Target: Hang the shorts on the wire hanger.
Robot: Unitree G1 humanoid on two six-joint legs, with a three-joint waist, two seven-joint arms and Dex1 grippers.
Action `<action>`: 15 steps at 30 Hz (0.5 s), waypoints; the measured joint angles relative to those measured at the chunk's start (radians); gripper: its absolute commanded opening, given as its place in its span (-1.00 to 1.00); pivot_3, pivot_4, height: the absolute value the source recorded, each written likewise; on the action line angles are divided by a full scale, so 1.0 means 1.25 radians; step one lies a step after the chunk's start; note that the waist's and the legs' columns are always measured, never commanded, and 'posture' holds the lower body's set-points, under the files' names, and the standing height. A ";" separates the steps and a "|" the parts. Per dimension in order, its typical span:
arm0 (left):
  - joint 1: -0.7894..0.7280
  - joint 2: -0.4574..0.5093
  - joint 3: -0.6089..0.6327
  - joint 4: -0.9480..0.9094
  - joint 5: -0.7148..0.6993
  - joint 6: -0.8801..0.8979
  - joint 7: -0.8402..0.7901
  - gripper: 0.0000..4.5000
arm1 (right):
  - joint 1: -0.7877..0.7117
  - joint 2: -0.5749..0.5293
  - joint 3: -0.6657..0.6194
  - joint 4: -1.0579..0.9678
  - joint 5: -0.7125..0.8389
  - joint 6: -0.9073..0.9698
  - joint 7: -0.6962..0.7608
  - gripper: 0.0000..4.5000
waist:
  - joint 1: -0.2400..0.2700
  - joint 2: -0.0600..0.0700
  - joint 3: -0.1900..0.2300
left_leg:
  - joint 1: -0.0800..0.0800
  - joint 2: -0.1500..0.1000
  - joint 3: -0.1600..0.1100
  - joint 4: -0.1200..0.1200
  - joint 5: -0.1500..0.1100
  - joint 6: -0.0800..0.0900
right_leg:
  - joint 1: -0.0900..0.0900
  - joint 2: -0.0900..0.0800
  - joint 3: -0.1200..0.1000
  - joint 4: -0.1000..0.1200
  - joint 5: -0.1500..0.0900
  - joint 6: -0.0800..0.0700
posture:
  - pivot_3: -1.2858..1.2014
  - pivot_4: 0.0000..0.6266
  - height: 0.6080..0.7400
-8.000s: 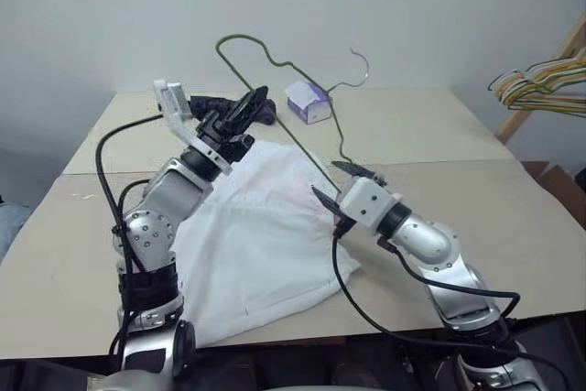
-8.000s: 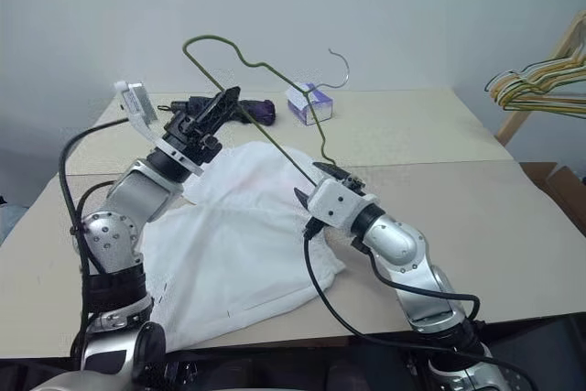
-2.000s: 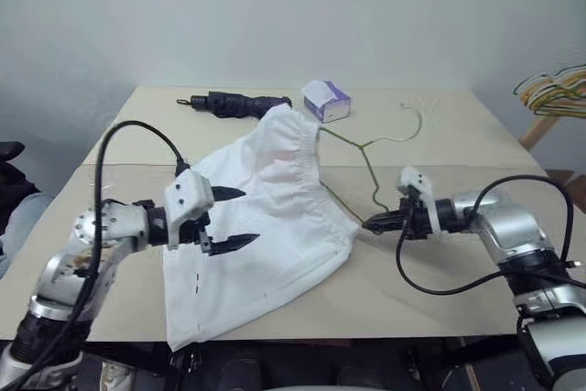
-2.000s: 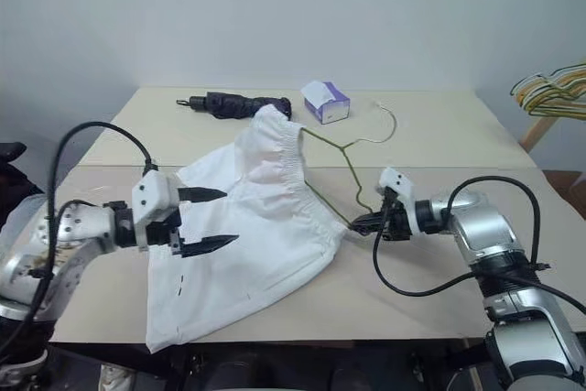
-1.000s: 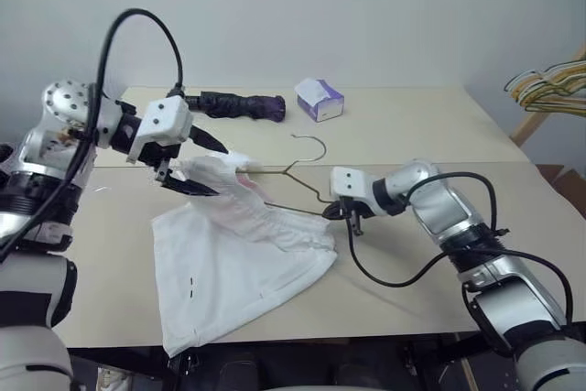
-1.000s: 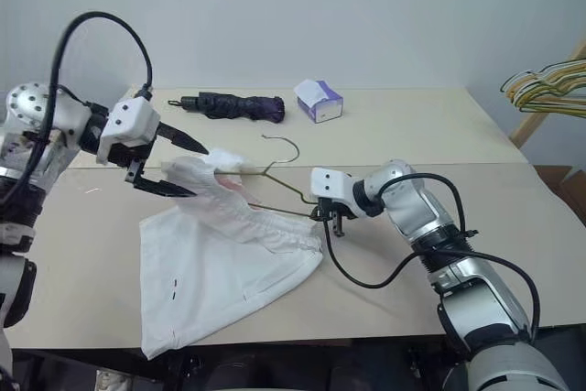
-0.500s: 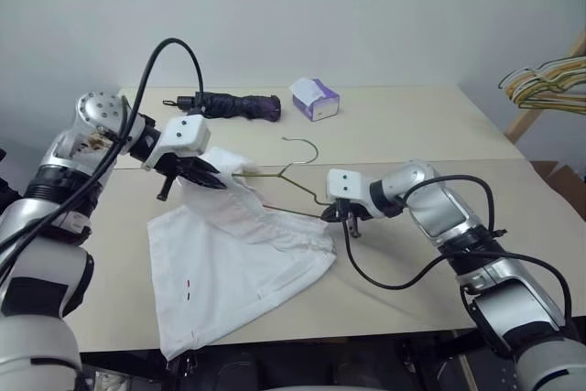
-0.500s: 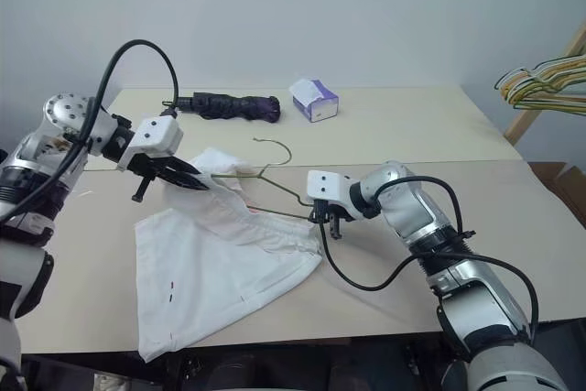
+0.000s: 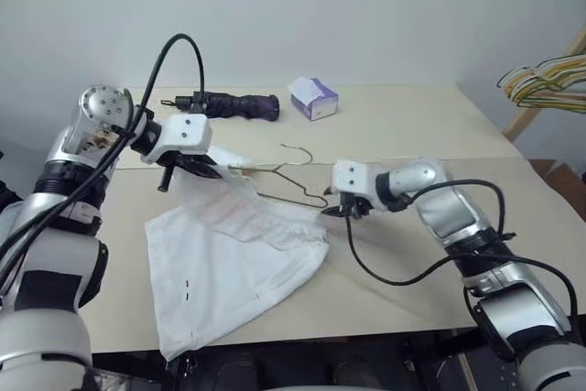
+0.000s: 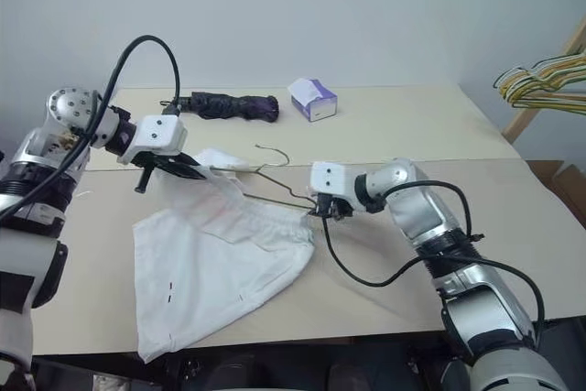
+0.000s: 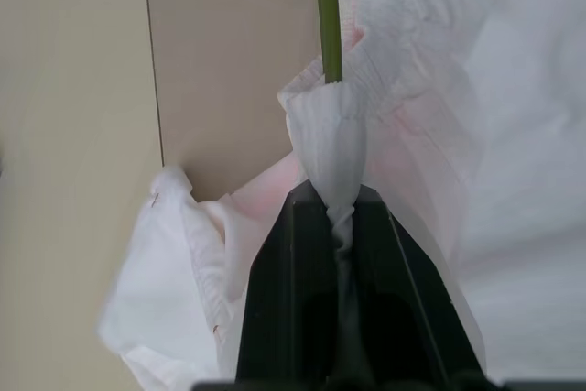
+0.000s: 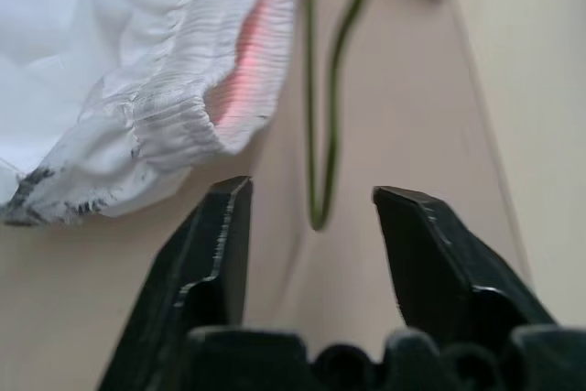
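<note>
The white thin fabric shorts (image 9: pixel 233 244) are now pinched at the waistband by the left tool (image 11: pixel 341 226), while the olive-gold wire hanger (image 9: pixel 288 174) has just been released by the spread right tool (image 12: pixel 311 217).

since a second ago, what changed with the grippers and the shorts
The left gripper, open beside the raised waistband a second ago, has shut on the shorts at the hanger's left end. The right gripper, shut on the hanger's right corner before, has opened, and the wire tip now sits free between its fingers. The umbrella and tissue box stayed put.
</note>
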 measured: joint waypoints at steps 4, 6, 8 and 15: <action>-0.001 -0.015 0.029 0.010 0.012 -0.001 0.023 -1.00 | 0.046 -0.003 -0.097 -0.107 0.076 0.172 -0.026 0.72 | 0.003 0.000 0.000 | 0.000 0.000 0.000 0.000 0.000 0.000 | 0.000 0.000 0.000 0.000 0.000 0.000 | 0.06 -1.00 1.00; -0.001 -0.020 0.044 0.016 0.014 -0.001 0.044 -1.00 | 0.087 -0.015 -0.148 -0.186 0.129 0.267 -0.033 0.72 | 0.006 0.000 0.000 | -0.001 0.000 -0.001 0.001 0.000 0.000 | 0.000 0.000 0.000 0.000 0.000 0.000 | 0.06 -1.00 1.00; -0.002 -0.021 0.056 0.021 0.016 -0.001 0.055 -1.00 | 0.122 -0.026 -0.180 -0.251 0.173 0.343 -0.038 0.72 | 0.007 0.000 0.000 | -0.001 0.000 -0.001 0.001 0.000 0.000 | 0.000 0.000 0.000 0.001 0.000 0.000 | 0.07 -1.00 1.00; -0.016 -0.023 0.088 0.043 0.023 0.000 0.055 -1.00 | 0.246 0.037 -0.210 -0.339 0.282 0.520 -0.123 0.72 | 0.005 0.000 0.000 | 0.000 0.000 -0.001 0.001 0.000 0.000 | 0.000 0.000 0.000 0.001 0.000 0.000 | 0.05 -1.00 1.00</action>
